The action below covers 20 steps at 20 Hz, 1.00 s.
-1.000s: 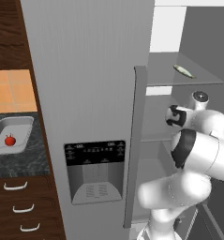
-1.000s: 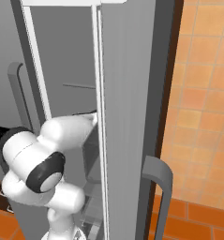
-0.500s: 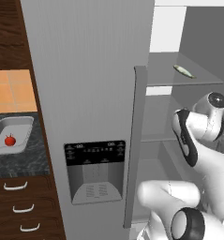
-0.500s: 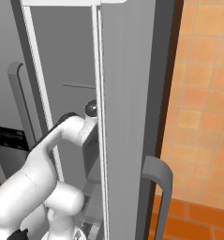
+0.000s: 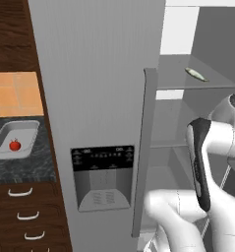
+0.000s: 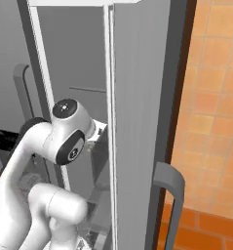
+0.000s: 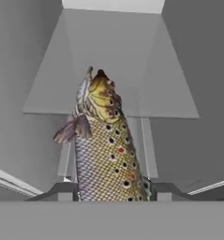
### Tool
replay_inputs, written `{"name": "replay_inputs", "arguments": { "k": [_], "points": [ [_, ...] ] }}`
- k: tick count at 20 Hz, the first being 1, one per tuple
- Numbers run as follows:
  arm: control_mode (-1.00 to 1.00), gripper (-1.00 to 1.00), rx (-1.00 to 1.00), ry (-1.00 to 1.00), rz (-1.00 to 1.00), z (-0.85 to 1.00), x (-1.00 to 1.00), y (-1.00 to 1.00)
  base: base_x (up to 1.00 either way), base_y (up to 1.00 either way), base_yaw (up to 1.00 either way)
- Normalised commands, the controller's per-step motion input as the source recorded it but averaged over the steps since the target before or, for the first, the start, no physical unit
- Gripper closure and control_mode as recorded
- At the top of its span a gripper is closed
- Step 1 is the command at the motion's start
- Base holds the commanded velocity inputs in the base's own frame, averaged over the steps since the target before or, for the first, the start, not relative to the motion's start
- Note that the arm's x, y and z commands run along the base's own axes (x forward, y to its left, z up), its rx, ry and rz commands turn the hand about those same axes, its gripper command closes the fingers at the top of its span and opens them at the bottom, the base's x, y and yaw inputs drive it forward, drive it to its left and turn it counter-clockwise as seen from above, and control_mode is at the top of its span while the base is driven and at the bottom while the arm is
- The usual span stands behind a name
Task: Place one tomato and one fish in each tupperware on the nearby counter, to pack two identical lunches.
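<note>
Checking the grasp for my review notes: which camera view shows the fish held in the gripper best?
The hand view: the spotted fish stands up between the finger tips, large and close, inside the fridge. The left base view shows a different fish lying on a fridge shelf.

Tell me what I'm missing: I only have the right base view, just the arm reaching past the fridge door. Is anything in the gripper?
Observer: Yes. In the hand view the gripper is shut on a spotted fish, whose head points away toward the fridge's back wall.
Operator: Is there another fish to fetch?
Observer: The left base view shows a second fish lying on the upper fridge shelf.
Operator: And the counter?
Observer: In the left base view one tupperware sits on the counter left of the fridge, with a tomato inside and no fish.
</note>
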Motion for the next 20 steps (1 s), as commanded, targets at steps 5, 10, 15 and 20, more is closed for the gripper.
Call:
{"name": "replay_inputs", "arguments": {
  "k": [5,10,15,20],
  "points": [
    [1.00,1.00,0.00,0.00,0.00,0.00,0.00,0.00,-0.79,1.00,0.39],
    [1.00,1.00,0.00,0.00,0.00,0.00,0.00,0.00,-0.38,1.00,0.36],
    [1.00,1.00,0.00,0.00,0.00,0.00,0.00,0.00,0.33,1.00,0.16],
    [1.00,1.00,0.00,0.00,0.00,0.00,0.00,0.00,1.00,1.00,-0.01]
  ]
}}
